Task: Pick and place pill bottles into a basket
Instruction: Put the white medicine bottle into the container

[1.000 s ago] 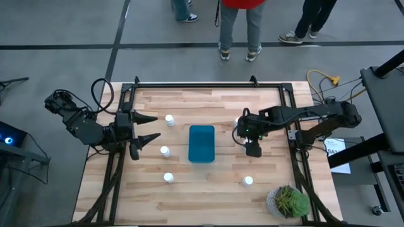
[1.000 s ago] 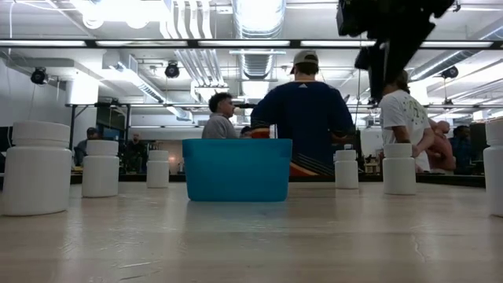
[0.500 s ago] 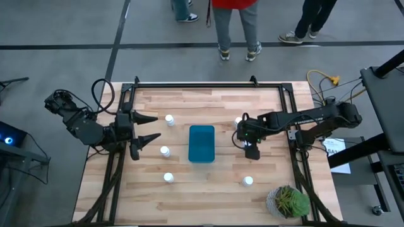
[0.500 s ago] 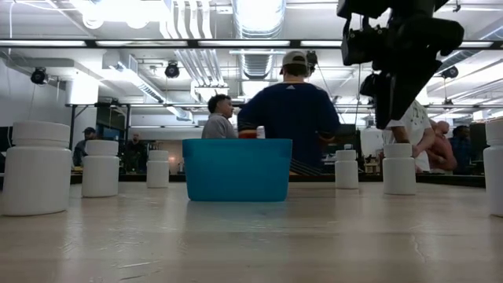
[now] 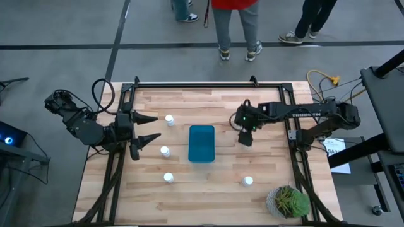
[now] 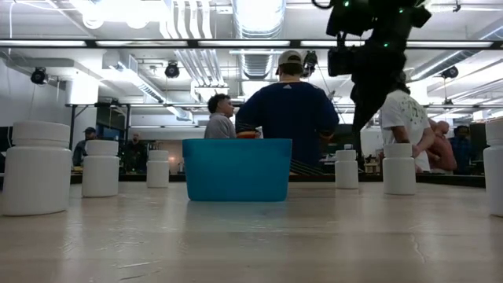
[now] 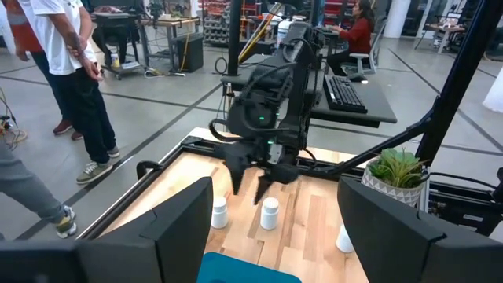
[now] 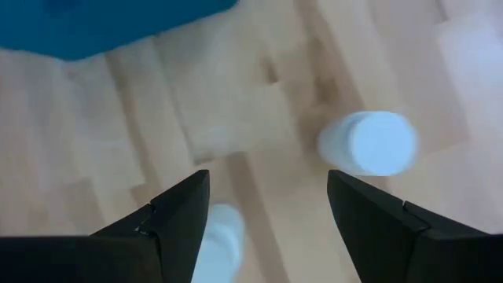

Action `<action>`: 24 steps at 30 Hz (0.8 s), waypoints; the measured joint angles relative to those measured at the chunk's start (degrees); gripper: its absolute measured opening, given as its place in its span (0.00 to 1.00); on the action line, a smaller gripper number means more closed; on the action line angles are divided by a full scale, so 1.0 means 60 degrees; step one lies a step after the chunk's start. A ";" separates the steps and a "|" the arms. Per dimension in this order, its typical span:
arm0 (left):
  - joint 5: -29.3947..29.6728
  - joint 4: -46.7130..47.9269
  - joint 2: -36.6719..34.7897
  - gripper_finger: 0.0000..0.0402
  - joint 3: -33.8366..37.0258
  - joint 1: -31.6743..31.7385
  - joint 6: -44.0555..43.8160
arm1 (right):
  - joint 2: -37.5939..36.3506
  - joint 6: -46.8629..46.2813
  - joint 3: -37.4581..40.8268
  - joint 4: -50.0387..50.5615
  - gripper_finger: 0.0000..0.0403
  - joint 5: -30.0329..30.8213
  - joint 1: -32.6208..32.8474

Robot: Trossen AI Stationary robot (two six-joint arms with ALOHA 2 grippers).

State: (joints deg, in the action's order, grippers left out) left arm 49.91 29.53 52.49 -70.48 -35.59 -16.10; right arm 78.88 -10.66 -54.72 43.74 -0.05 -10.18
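The teal basket (image 5: 202, 144) stands mid-table and also shows in the low view (image 6: 238, 169). White pill bottles stand upright on their bases left of it (image 5: 169, 119) (image 5: 165, 151) (image 5: 168, 178) and one at the near right (image 5: 248, 181). My right gripper (image 5: 245, 139) is open and empty, pointing down above two more bottles right of the basket (image 7: 218, 212) (image 7: 269, 214). Its wrist view shows one bottle (image 8: 368, 143) ahead and one (image 8: 220, 236) beside a finger. My left gripper (image 5: 150, 129) waits open at the table's left.
A potted plant (image 5: 289, 202) stands at the near right corner. A black frame (image 5: 208, 85) runs along the table's edges. People stand beyond the far edge (image 5: 237, 25). Bare wood lies between the basket and the near edge.
My right gripper has gone toward the table's far edge and a little toward the basket, coming lower over the two bottles right of the basket. Its fingers stay open. The bottles and the basket have not moved.
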 joint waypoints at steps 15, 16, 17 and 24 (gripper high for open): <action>0.0000 0.0010 -0.0004 0.64 0.0000 0.0000 0.0000 | 0.1466 0.2189 -0.1447 0.0744 0.62 -0.0752 -0.1730; 0.0000 0.0010 -0.0004 0.64 0.0000 0.0000 0.0000 | 0.1622 0.2302 -0.1564 0.0742 0.62 -0.0756 -0.1776; 0.0000 0.0010 -0.0004 0.64 0.0000 0.0000 -0.0001 | 0.1779 0.2408 -0.1686 0.0766 0.62 -0.0762 -0.1787; 0.0000 0.0006 0.0009 0.64 0.0000 0.0000 -0.0018 | 0.2514 0.3082 -0.2280 0.1250 0.62 -0.0784 -0.1934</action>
State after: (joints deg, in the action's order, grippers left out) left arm 49.91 29.56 52.55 -70.48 -35.59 -16.21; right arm 93.96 7.83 -68.39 51.24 -4.75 -21.79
